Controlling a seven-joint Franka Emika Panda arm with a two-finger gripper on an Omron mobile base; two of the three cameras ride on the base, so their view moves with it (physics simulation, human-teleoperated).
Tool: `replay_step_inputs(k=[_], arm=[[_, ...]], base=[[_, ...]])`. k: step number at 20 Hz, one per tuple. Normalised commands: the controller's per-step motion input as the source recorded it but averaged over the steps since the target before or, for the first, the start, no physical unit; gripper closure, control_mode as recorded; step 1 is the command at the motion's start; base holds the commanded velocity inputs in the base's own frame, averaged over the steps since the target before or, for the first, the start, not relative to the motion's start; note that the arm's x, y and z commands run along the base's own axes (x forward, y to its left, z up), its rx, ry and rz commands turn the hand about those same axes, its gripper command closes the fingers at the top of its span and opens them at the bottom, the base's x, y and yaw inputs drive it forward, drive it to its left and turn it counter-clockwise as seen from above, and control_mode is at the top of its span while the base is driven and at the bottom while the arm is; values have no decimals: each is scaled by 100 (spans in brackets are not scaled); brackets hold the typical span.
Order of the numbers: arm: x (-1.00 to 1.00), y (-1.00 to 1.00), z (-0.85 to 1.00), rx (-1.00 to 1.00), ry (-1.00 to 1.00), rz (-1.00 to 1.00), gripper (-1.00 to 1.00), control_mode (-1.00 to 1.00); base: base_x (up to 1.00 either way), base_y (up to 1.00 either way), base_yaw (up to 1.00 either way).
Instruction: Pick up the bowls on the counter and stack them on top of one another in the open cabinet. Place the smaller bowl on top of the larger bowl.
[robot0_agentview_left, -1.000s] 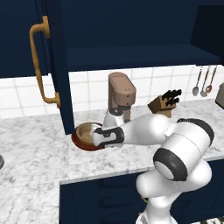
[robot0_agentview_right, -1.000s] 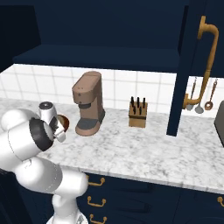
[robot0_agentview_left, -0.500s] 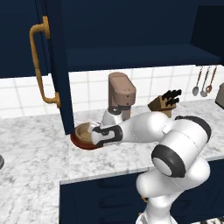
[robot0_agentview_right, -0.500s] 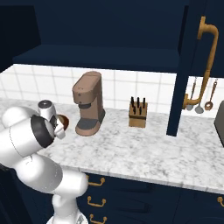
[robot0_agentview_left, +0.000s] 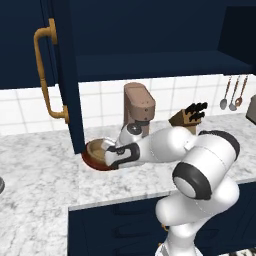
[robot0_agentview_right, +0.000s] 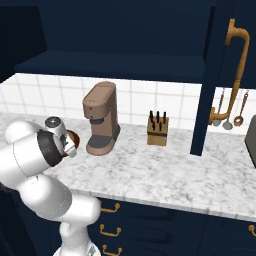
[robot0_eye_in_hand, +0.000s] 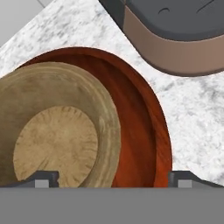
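The smaller bowl (robot0_eye_in_hand: 57, 135), tan with a pale inside, sits nested in the larger bowl (robot0_eye_in_hand: 140, 131), which is glossy reddish-brown. Both rest on the white marble counter (robot0_eye_in_hand: 197, 113). In the left base view the tan smaller bowl (robot0_agentview_left: 97, 148) and the larger bowl (robot0_agentview_left: 91, 161) lie just right of the open cabinet's door (robot0_agentview_left: 62, 75), under its shelf (robot0_agentview_left: 150, 65). My gripper (robot0_eye_in_hand: 113, 177) is low at the larger bowl's right rim, open, one fingertip inside the rim, one just outside and nothing held. From the left base it shows as the gripper (robot0_agentview_left: 107, 154) at the bowls' right rim. A sliver of the larger bowl (robot0_agentview_right: 74, 137) peeks past the hand.
A brown coffee machine (robot0_agentview_left: 139, 107) (robot0_agentview_right: 101, 117) stands close behind the bowls, its base (robot0_eye_in_hand: 175, 35) near the hand. A knife block (robot0_agentview_left: 187, 116) (robot0_agentview_right: 158, 131) sits further right. Utensils (robot0_agentview_left: 232, 95) hang on the tiled wall. The door's brass handle (robot0_agentview_left: 45, 75) juts out.
The hand has shifted slightly leftward over the bowls. The bowls have stayed in place on the counter.
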Motion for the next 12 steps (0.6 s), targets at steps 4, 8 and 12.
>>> replay_step_inputs(k=[4, 8, 12], arm=[[15, -3, -10, 1, 2, 0, -100, -100], [26, 0, -35, 0, 7, 0, -100, -100], [7, -3, -32, -2, 7, 0, -100, -100]], base=[[0, 0, 0], [0, 0, 0], [0, 0, 0]])
